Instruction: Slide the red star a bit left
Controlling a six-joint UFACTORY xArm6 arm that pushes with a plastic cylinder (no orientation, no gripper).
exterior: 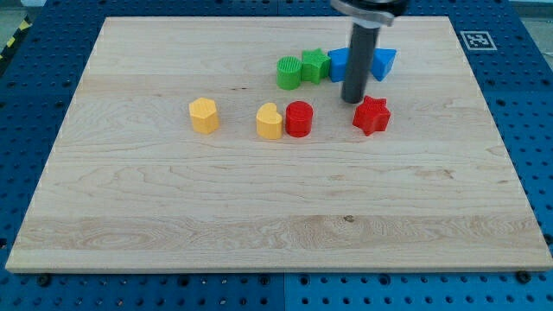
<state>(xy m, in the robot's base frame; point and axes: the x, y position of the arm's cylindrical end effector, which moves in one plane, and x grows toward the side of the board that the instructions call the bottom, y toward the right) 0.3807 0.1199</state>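
The red star (371, 115) lies on the wooden board (259, 207) right of centre, toward the view's top. My tip (352, 100) stands just above and to the left of the star, close to its upper left point; I cannot tell if it touches. A red cylinder (299, 118) sits to the star's left, next to a yellow heart-like block (270, 121).
A yellow hexagon block (204, 114) lies further left. Above the tip stand a green cylinder (289, 72), a green star (314, 65), a blue block (340, 64) partly behind the rod, and a blue triangle (383, 63).
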